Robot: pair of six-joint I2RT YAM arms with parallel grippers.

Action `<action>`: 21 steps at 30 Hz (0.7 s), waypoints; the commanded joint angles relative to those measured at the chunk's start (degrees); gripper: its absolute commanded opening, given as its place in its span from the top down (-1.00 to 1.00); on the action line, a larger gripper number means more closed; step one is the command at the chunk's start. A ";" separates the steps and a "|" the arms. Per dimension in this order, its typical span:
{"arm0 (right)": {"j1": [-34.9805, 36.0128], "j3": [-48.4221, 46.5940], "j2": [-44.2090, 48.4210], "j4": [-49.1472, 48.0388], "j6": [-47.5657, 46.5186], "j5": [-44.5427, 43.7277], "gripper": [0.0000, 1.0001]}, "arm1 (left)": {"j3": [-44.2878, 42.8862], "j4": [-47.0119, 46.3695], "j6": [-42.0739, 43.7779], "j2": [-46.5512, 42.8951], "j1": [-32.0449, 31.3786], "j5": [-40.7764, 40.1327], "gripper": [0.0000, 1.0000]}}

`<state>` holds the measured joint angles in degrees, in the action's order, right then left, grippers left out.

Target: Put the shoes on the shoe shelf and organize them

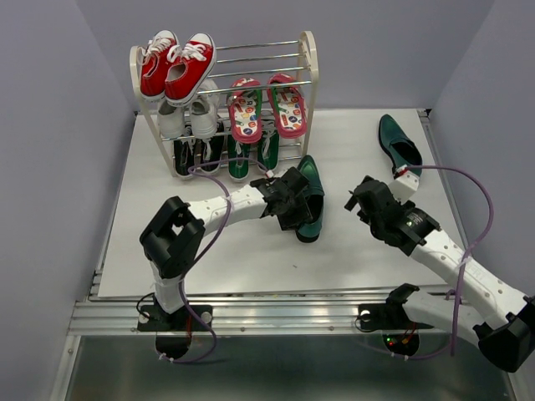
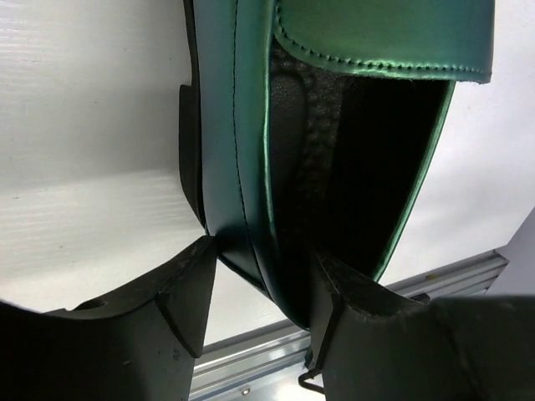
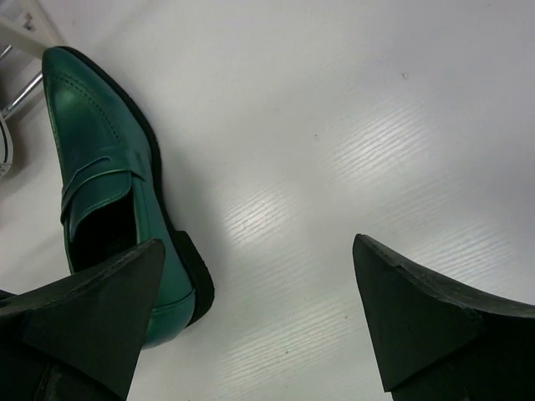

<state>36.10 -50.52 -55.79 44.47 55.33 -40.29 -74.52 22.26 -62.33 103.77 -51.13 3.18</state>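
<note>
Currently straddling side wall of dark green loafer [image 1: 313,188] with left gripper [image 1: 297,205] — one finger inside shoe, one outside by heel. Loafer at centre of table [image 1: 209,259], toe toward shoe shelf [image 1: 309,58]. Hovering right gripper [image 1: 359,199] just right of it, fingers spread wide, nothing between. Second loafer [image 1: 399,146] at far right of table, well apart. Flip-flops [image 1: 267,107] on middle tier, right side — green sneakers [image 1: 239,160] on tier below.

White arms [image 1: 234,203], black joints [image 1: 171,238], purple cables [image 1: 489,209], perhaps red base lights [image 1: 393,341].
</note>
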 commanded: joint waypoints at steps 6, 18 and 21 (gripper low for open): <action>0.38 -1.16 3.14 2.81 -2.33 -8.66 -1.00 | -6.07 9.02 -0.43 2.49 -2.13 -1.69 -0.08; 0.38 0.34 4.29 3.52 -2.60 -13.49 -1.00 | -12.66 16.85 2.03 7.32 -3.01 -0.98 -0.03; 0.38 1.04 4.29 3.52 -2.51 -14.37 -1.00 | -13.80 18.16 3.43 8.55 -3.18 -0.46 -0.02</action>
<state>36.10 -50.39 -52.40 47.57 52.66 -49.98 -85.71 35.33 -61.41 110.56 -52.53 1.04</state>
